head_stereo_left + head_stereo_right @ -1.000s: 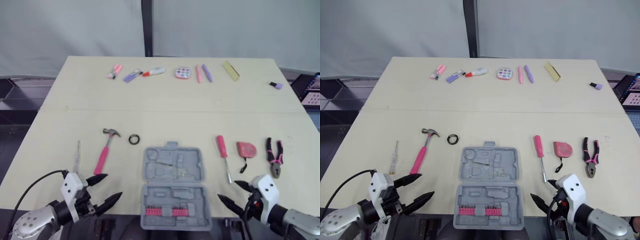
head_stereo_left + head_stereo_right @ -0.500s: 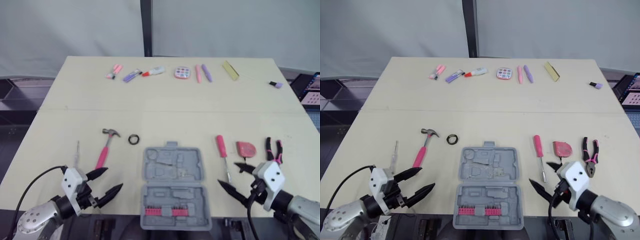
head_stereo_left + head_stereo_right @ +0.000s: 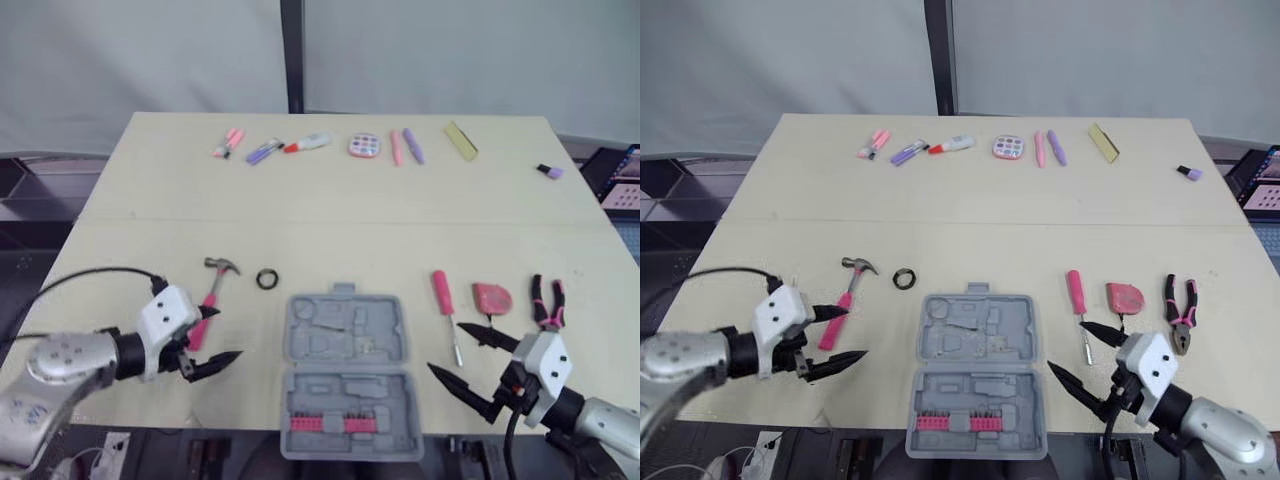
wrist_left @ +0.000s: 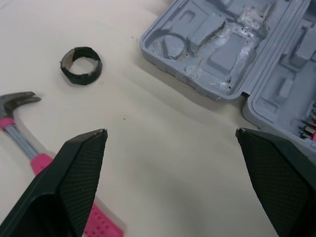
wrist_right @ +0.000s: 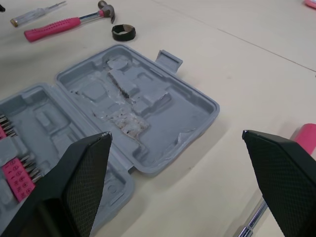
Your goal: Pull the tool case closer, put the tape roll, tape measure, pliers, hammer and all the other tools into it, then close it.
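Note:
The grey tool case point(image 3: 330, 345) lies open at the table's front middle, pink bits in its near half. Left of it are the pink-handled hammer point(image 3: 212, 295) and the black tape roll point(image 3: 267, 278). To its right lie a pink screwdriver point(image 3: 444, 300), the red tape measure point(image 3: 491, 297) and the pliers point(image 3: 549, 310). My left gripper point(image 3: 229, 332) is open well above the table, by the hammer handle's near end. Between the case's right edge and the screwdriver, my right gripper point(image 3: 445, 346) is open and holds nothing. The left wrist view shows the tape roll point(image 4: 81, 65) and the case point(image 4: 222, 49).
A row of small items lies along the far edge: markers point(image 3: 265, 150), a round pink palette point(image 3: 365, 146), pens point(image 3: 406, 146) and a yellow block point(image 3: 461, 140). A small purple piece point(image 3: 550, 171) sits far right. A thin tester screwdriver point(image 5: 37, 10) lies left of the hammer.
My left arm has moved forward onto the table, bringing its gripper to the hammer handle. My right gripper has shifted slightly left toward the case. The tools have not moved.

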`<state>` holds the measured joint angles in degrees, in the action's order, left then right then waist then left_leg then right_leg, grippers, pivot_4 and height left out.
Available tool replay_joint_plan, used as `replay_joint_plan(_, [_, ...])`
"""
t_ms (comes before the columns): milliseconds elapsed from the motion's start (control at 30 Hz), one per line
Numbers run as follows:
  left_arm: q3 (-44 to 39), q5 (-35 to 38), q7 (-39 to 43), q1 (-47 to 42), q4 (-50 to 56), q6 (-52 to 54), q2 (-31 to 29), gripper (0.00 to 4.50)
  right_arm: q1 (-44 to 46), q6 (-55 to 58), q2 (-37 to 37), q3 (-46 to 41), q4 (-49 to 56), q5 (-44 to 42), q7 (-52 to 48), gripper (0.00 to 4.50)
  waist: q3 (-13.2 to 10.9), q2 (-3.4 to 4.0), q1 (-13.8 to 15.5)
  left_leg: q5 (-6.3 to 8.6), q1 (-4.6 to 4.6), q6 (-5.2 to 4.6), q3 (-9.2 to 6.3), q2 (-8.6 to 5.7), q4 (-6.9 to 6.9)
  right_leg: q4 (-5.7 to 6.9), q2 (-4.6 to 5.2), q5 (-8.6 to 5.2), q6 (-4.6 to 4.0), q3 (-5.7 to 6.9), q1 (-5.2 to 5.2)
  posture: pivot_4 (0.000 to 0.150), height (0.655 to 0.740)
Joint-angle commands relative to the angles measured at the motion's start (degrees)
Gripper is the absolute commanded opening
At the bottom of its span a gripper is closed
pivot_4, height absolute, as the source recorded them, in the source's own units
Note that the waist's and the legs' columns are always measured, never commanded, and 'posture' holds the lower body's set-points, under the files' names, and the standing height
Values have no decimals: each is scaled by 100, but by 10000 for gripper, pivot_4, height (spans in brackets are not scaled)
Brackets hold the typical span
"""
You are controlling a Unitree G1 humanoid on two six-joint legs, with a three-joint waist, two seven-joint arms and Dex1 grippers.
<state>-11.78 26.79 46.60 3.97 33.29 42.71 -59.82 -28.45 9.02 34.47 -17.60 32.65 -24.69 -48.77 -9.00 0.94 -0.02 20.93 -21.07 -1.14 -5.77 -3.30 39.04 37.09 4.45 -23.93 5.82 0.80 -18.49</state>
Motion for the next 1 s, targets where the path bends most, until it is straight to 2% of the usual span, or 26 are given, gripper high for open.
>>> replay_joint_plan(33, [576, -209, 215, -862, -45, 517, -638, 44736, -34, -293, 28, 15, -45, -35, -216, 44693, 0, 0, 3, 0, 1, 0, 1, -1, 1, 5, 0, 0, 0, -1, 0, 1500, 7134])
replay_joint_plan(167, [1886, -928, 311, -2276, -466, 776, -906, 44736, 73, -367, 22, 77, -137, 25, -170, 44693, -1, 2, 7, 0, 0, -1, 3, -9, 5, 32, 0, 0, 0, -3, -10, 1500, 7134])
replay_joint_plan(267, [2739, -1291, 667, -3099, -761, 831, -750, 44736, 89, -358, 30, 113, -134, 39, -135, 44693, -3, 0, 5, 0, -1, -2, 2, -10, 4, 47, -3, 0, 0, -1, -16, 1500, 7134])
replay_joint_plan(400, [3557, -1868, 849, -3884, -1408, 630, -223, 44736, 76, -310, 39, 131, -87, 64, -84, 44693, -5, -2, 6, 0, -4, -2, 2, -9, 9, 60, -4, 0, 0, -1, -22, 1500, 7134])
replay_joint_plan(1000, [4367, -2982, 1228, -5058, -3114, 336, 1259, 44736, 155, -300, 164, 12, -258, 59, -208, 44693, -6, -6, 7, -1, -7, -5, -2, -16, 17, 82, -2, 0, 1, 5, -31, 1500, 7134])
